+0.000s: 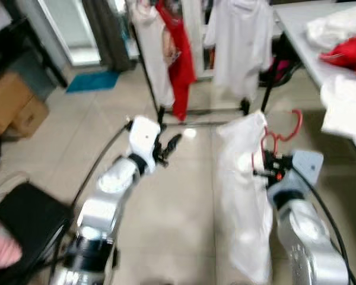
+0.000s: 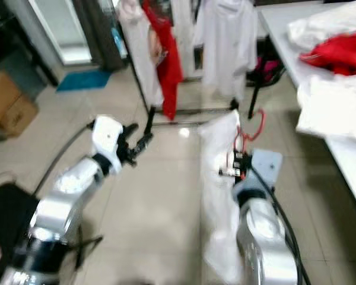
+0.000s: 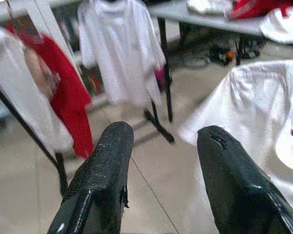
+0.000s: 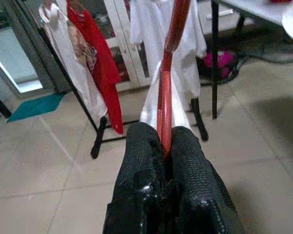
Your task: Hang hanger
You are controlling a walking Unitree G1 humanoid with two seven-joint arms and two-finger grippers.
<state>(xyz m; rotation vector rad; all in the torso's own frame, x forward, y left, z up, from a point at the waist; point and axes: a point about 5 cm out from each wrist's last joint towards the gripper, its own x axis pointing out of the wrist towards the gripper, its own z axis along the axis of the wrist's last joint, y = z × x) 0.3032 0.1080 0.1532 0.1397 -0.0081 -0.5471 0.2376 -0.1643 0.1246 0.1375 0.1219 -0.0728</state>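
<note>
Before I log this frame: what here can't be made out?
- Rack top rail: cut off by the upper edge in both eye views.
- One hanger shoulder: hidden inside the white shirt.
- Hanger hook: cut off at the right wrist view's top edge.
- Table clothes: blurred.

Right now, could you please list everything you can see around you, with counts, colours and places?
Red plastic hanger: one, carrying a white shirt, held up ahead of the robot on its right.
Black metal clothes rack: one, standing ahead on the tiled floor.
Garments on the rack: two white, one red.
Grey table: one, on the right, piled with white cloth and a red cloth.
Cardboard boxes: two, brown, far left.
Teal mat: one, by the door at the back left.
Black seat: one, near left.
Left gripper: open, empty, raised.
Right gripper: shut on the hanger.
</note>
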